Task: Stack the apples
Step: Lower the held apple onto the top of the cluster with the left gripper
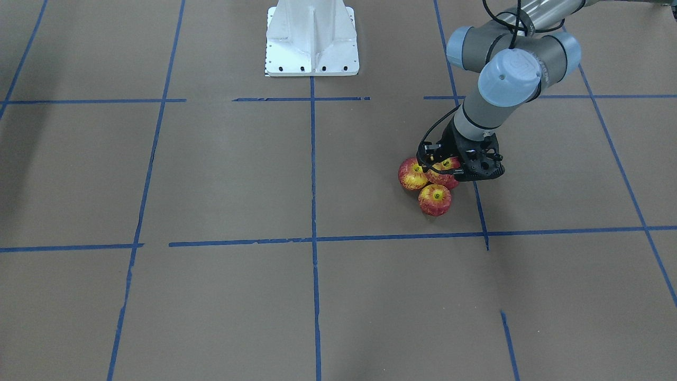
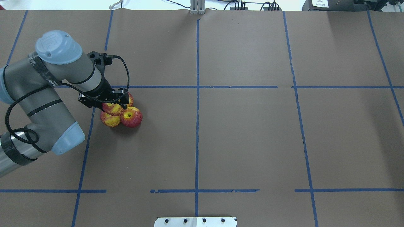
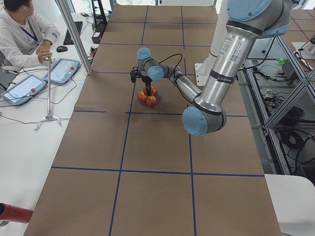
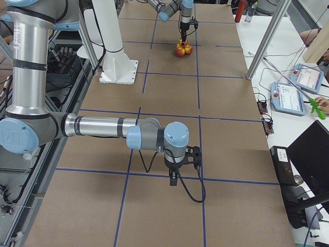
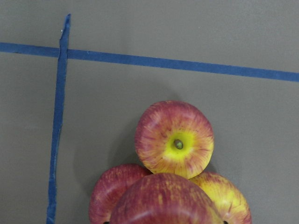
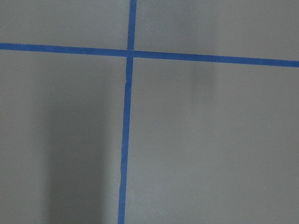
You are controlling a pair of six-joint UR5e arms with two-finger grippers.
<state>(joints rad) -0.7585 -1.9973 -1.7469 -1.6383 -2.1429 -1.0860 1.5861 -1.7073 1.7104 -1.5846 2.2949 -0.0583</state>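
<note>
Top apple (image 5: 163, 200) under left tool (image 2: 114, 103), atop three apples (image 1: 435, 200)

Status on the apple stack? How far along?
Done: three glossy red-and-yellow round apples sit bunched together on the brown paper-covered table as a base. In hand: the fourth apple is on top of them, right under the left gripper. Left: release and retreat; I cannot tell whether the jaws are open.

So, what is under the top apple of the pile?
Under the top apple sit three more on the table: the stem-up apple shows almost fully, the dark red apple and the yellowish apple only partly. Where they touch it is covered.
</note>
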